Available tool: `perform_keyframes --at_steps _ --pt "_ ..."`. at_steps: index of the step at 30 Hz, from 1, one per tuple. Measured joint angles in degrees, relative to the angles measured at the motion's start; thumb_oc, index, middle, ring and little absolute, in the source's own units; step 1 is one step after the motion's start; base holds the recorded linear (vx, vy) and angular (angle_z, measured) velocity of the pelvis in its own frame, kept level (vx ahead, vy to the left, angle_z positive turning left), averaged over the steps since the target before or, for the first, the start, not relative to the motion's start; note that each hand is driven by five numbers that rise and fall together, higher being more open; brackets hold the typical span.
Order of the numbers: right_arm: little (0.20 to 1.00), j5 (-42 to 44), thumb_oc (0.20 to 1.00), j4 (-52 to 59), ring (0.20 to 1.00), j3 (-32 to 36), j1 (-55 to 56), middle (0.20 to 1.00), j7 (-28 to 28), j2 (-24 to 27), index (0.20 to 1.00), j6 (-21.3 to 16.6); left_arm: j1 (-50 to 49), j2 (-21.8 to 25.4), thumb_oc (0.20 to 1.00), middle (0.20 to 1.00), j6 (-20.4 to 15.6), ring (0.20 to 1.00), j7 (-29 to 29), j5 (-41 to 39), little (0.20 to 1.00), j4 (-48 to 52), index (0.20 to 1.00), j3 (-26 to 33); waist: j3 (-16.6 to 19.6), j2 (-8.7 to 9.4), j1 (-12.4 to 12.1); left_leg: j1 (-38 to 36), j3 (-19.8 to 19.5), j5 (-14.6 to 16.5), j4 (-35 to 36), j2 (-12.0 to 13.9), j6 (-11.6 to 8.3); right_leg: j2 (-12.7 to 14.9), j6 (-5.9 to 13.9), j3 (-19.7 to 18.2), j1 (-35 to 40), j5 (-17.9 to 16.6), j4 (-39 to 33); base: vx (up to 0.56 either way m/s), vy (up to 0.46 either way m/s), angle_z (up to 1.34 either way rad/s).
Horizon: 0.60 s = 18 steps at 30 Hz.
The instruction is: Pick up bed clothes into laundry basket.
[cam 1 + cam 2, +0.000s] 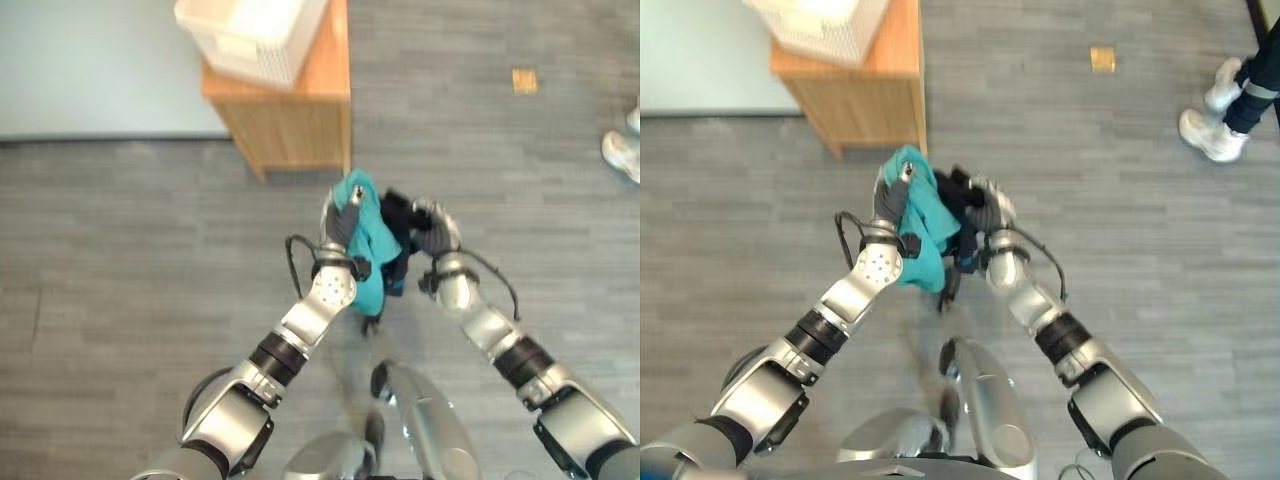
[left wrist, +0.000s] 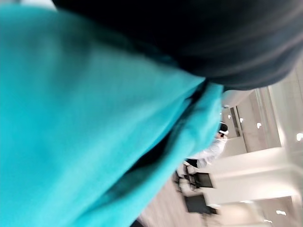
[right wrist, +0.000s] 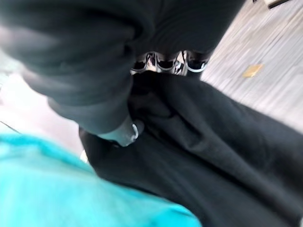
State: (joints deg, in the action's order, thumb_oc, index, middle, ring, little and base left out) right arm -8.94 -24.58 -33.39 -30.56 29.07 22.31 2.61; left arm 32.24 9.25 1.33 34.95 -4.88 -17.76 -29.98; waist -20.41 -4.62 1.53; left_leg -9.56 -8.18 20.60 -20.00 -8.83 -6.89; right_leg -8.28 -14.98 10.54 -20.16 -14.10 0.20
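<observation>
Two silver-grey arms are seen from above, raised together over a grey plank floor [image 1: 130, 260]; between them a bundle of clothes is held in the air, clear of the floor; the left robot hand [image 1: 342, 222] is clenched on a teal garment [image 1: 372, 250], which hangs down beside its wrist; the right robot hand [image 1: 436, 230] is closed on a black garment [image 1: 398, 214], and in the right wrist view its dark-tipped fingers [image 3: 165, 62] are seen curled into the black cloth; the two garments are pressed against each other between the hands; beyond them, a wooden worktop [image 1: 325, 80] is seen, with a white slatted laundry basket [image 1: 250, 35] standing on it, well apart from the clothes; a small tan square [image 1: 524, 80] lies on the floor to the right; a person's white shoe [image 1: 1208, 135] is seen at the right edge.
</observation>
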Motion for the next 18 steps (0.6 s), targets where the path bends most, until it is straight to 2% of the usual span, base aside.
perform_keyframes --at_steps 1,2,3,4,5,6,7,8,9,10,11,12,13,14,15,16,17,18 --pt "0.200 -0.2 0.200 1.0 0.200 0.0 0.4 0.200 -0.2 0.5 0.200 -0.1 -0.8 0.7 0.200 0.200 -0.7 0.200 0.1 0.9 0.200 2.7 0.200 1.1 0.1 1.28 -1.5 3.8 0.1 0.2 -3.8 2.1 -0.37 0.6 0.34 -1.1 1.4 0.9 -0.3 0.21 -0.114 0.43" --pt "0.200 -0.7 0.200 1.2 0.200 0.6 0.2 0.200 -0.3 0.9 0.200 -0.2 -0.9 1.2 0.200 0.200 -1.2 0.200 -0.1 1.2 0.200 3.8 0.200 1.4 0.2 2.85 -3.4 8.1 0.1 -0.3 -7.9 4.2 -0.09 1.4 0.39 -2.8 2.9 4.0 -0.1 0.20 -0.197 0.27" --pt "0.200 -1.5 0.200 1.1 0.200 1.2 -0.3 0.200 -0.4 1.5 0.200 -0.2 -0.9 1.1 0.200 0.200 -1.2 0.200 -0.3 1.2 0.200 4.0 0.200 1.8 0.1 3.02 -4.1 12.6 0.4 -0.4 -15.5 5.5 0.42 1.9 1.36 -3.1 4.5 5.5 0.2 0.14 -0.195 0.14" --pt "0.200 -2.8 0.200 1.7 0.200 1.8 -1.6 0.200 -0.4 1.5 0.200 -0.1 -1.4 2.0 0.200 0.200 -1.3 0.200 -0.3 1.1 0.200 4.7 0.200 1.7 0.0 2.82 -5.3 21.9 -1.0 -2.5 -29.0 5.8 2.07 2.5 1.61 -4.1 7.1 7.8 1.1 0.20 -0.260 -0.03" --pt "0.200 -4.4 0.200 1.8 0.200 1.6 -2.8 0.200 0.2 2.0 0.200 -0.1 -0.8 2.2 0.200 0.200 -1.3 0.200 -0.4 1.1 0.200 4.6 0.200 0.7 -0.4 3.52 -6.1 30.6 -1.6 -5.2 -41.5 4.4 5.72 3.6 2.81 -4.0 8.5 8.7 1.8 0.26 -0.156 -0.39" --pt "0.200 -4.9 0.200 1.7 0.200 1.2 -4.2 0.200 0.4 0.9 0.200 -0.1 -0.8 3.5 0.200 0.200 -1.2 0.200 -0.2 1.1 0.200 4.5 0.200 0.1 -0.9 4.61 -7.7 36.5 -2.1 -6.3 -39.5 3.2 5.46 5.0 3.01 -4.2 11.6 8.8 1.6 0.24 -0.095 -0.42" --pt "0.200 -5.3 0.200 1.9 0.200 1.2 -4.3 0.200 0.6 0.5 0.200 -0.1 -0.8 3.4 0.200 0.200 -1.2 0.200 -0.3 1.1 0.200 4.3 0.200 -0.5 -1.0 4.80 -7.7 37.9 -2.0 -8.1 -36.0 3.3 4.77 5.4 3.10 -3.9 13.5 8.8 1.1 0.26 -0.010 -0.34" --pt "0.200 -6.5 0.200 2.0 0.200 1.0 -4.3 0.200 0.8 0.1 0.200 -0.1 -0.8 3.3 0.200 0.200 -1.2 0.200 -0.3 1.0 0.200 4.1 0.200 -1.4 -0.9 5.06 -8.1 39.1 -1.5 -9.2 -30.6 3.7 4.80 6.3 4.09 -2.9 15.6 9.4 0.2 0.19 0.054 -0.16" --pt "0.200 -8.0 0.200 2.8 0.200 0.3 -4.7 0.200 2.0 -0.1 0.200 -0.2 -0.7 2.4 0.200 0.200 -1.4 0.200 -0.1 1.0 0.200 4.4 0.200 -1.8 -0.6 5.94 -8.5 38.5 -0.4 -13.1 -14.1 3.8 4.46 8.0 8.06 -0.3 19.9 12.0 -1.8 0.33 0.115 -0.32" --pt "0.200 -9.0 0.200 3.5 0.200 0.2 -5.4 0.200 2.8 -0.3 0.200 -0.1 -0.8 1.8 0.200 0.200 -1.6 0.200 -0.1 1.0 0.200 5.1 0.200 -1.8 -0.4 5.62 -8.9 37.4 -0.5 -14.6 -5.6 3.9 4.35 8.6 10.65 1.3 21.9 14.3 -2.8 0.37 0.160 -0.58" --pt "0.200 -9.3 0.200 3.9 0.200 0.1 -6.4 0.200 3.2 -0.2 0.200 -0.2 -1.0 1.2 0.200 0.200 -1.9 0.200 -0.1 1.0 0.200 5.7 0.200 -1.6 -0.2 4.59 -8.8 36.6 -0.7 -17.4 0.5 4.0 4.43 8.5 11.86 1.8 23.4 16.7 -3.1 0.42 0.080 -0.76" --pt "0.200 -11.2 0.200 3.8 0.200 -0.8 -6.7 0.200 4.6 0.2 0.200 0.1 -1.8 0.6 0.200 0.200 -1.9 0.200 -0.5 1.0 0.200 5.7 0.200 -1.8 0.2 1.40 -8.4 32.4 -3.7 -21.5 13.6 4.2 6.04 7.2 13.81 0.6 26.2 17.9 -3.6 0.34 0.063 -0.85" --pt "0.200 -12.1 0.200 4.7 0.200 -1.3 -5.4 0.200 4.5 1.4 0.200 0.4 -4.2 0.0 0.200 0.200 -2.0 0.200 -0.5 1.0 0.200 5.8 0.200 -1.7 0.6 -0.98 -8.5 28.3 -2.8 -22.0 18.7 5.9 7.70 5.3 16.09 -1.5 28.6 19.6 -2.5 0.22 -0.002 -0.82" --pt "0.200 -13.4 0.200 5.3 0.200 -0.7 -3.1 0.200 4.5 1.9 0.200 0.6 -6.0 -0.7 0.200 0.200 -2.1 0.200 -0.3 0.9 0.200 6.2 0.200 -2.7 1.2 -2.46 -8.2 26.5 -2.2 -31.3 18.1 7.4 7.79 3.4 17.61 -1.8 30.3 22.2 -0.2 0.23 0.078 -0.51" --pt "0.200 -13.8 0.200 5.7 0.200 0.5 -1.2 0.200 4.7 1.7 0.200 0.7 -6.7 -0.3 0.200 0.200 -2.2 0.200 -0.2 0.4 0.200 5.8 0.200 -3.9 1.3 -1.36 -8.1 26.1 -1.8 -32.9 16.2 6.7 9.27 4.3 17.65 -1.3 30.6 24.5 2.9 0.16 0.038 -0.08" --pt "0.200 -13.2 0.200 6.6 0.200 1.9 0.9 0.200 4.3 3.4 0.200 1.0 -7.4 0.3 0.200 0.200 -2.0 0.200 -0.5 -0.7 0.200 4.9 0.200 -5.0 2.9 1.88 -6.9 25.0 -2.8 -32.5 18.3 4.5 8.15 6.8 16.44 -1.6 26.0 28.2 9.9 0.23 0.036 0.55" --pt "0.200 -11.4 0.200 12.0 0.200 2.2 -1.1 0.200 -0.1 13.6 0.200 0.6 -6.9 0.2 0.200 0.200 -2.0 0.200 -2.0 -1.1 0.200 5.7 0.200 -4.0 2.8 1.31 -5.5 25.2 -3.4 -32.4 20.1 2.9 8.18 7.2 16.02 -2.6 22.1 29.0 14.5 0.14 0.013 0.89" --pt "0.200 -10.1 0.200 12.5 0.200 9.8 -3.5 0.200 -0.9 26.1 0.200 -0.4 -5.1 0.4 0.200 0.200 -2.0 0.200 -1.9 -1.3 0.200 5.8 0.200 -2.6 2.6 1.07 -5.0 24.8 -1.7 -31.4 22.9 1.6 6.80 7.8 17.27 -4.3 17.5 30.2 16.0 0.15 0.010 1.04"
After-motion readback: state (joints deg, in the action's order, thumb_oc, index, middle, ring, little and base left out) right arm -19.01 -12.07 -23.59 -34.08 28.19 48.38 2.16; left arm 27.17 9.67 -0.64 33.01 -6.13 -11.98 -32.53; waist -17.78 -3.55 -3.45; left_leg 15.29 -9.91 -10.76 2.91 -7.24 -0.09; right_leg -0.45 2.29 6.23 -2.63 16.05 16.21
